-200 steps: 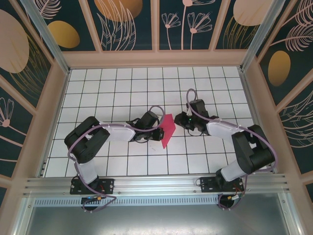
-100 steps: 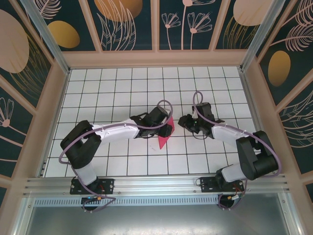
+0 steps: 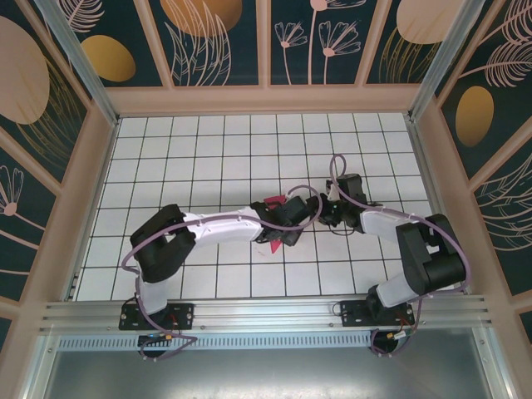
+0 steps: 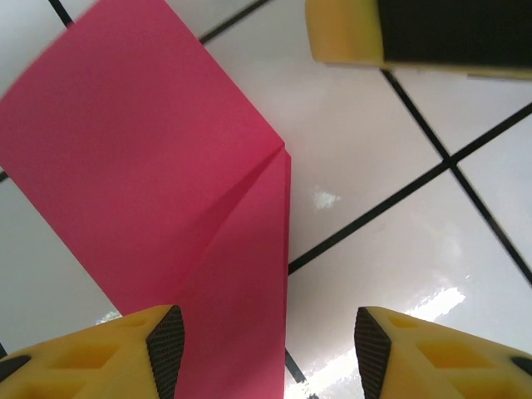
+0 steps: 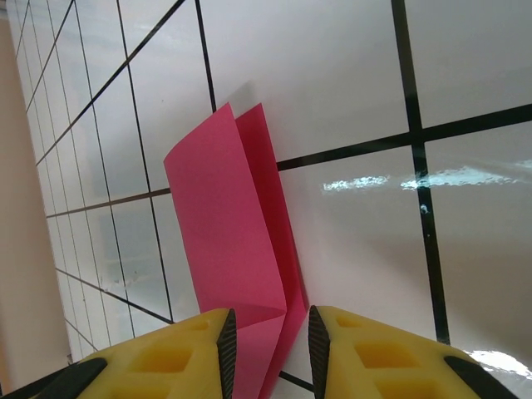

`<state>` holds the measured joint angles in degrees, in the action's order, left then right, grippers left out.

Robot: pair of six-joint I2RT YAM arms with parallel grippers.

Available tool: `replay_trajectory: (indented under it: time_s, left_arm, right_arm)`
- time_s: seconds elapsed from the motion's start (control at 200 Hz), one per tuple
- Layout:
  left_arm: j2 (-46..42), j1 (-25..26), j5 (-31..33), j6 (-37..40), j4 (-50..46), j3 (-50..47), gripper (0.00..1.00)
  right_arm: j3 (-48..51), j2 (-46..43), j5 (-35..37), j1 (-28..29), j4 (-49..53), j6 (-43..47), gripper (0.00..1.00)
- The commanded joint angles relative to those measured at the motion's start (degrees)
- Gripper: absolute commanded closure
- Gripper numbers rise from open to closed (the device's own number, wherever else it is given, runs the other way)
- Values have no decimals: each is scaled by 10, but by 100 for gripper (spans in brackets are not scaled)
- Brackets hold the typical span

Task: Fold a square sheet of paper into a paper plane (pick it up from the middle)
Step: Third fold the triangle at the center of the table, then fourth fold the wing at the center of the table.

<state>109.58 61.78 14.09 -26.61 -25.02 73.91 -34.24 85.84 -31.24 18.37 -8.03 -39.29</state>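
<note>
The magenta sheet of paper (image 3: 272, 202) lies folded into a narrow shape at the middle of the tiled floor, mostly covered by my left gripper (image 3: 296, 219). In the left wrist view the paper (image 4: 158, 158) shows a diagonal crease, and its right edge runs between my wide-open left gripper (image 4: 266, 337). One right finger (image 4: 349, 33) shows at the top of that view. In the right wrist view the paper (image 5: 229, 224) has raised flaps, and its near end sits in the narrow gap of my right gripper (image 5: 268, 337) with the pads apart. My right gripper (image 3: 326, 212) is just right of the paper.
The white tiled floor (image 3: 208, 150) with black grid lines is boxed in by wooden walls (image 3: 93, 183). An aluminium rail (image 3: 266, 312) runs along the near edge above both arm bases. Open floor lies behind and to either side of the grippers.
My left arm has reached right over the paper and its jaws have opened wide. The right gripper moved a little away from the paper and its jaws parted slightly.
</note>
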Motion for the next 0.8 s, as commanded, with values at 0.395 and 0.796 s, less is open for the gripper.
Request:
replay_trajectory:
  time_s: [0.395, 0.796]
  left_arm:
    - [34, 14, 56, -17, -28, -2, 57]
    - [-3, 13, 19, -10, 41, -53, 86]
  right_arm:
    - [-34, 67, -76, 0, -42, 12, 66]
    - [-55, 80, -67, 24, -18, 20, 66]
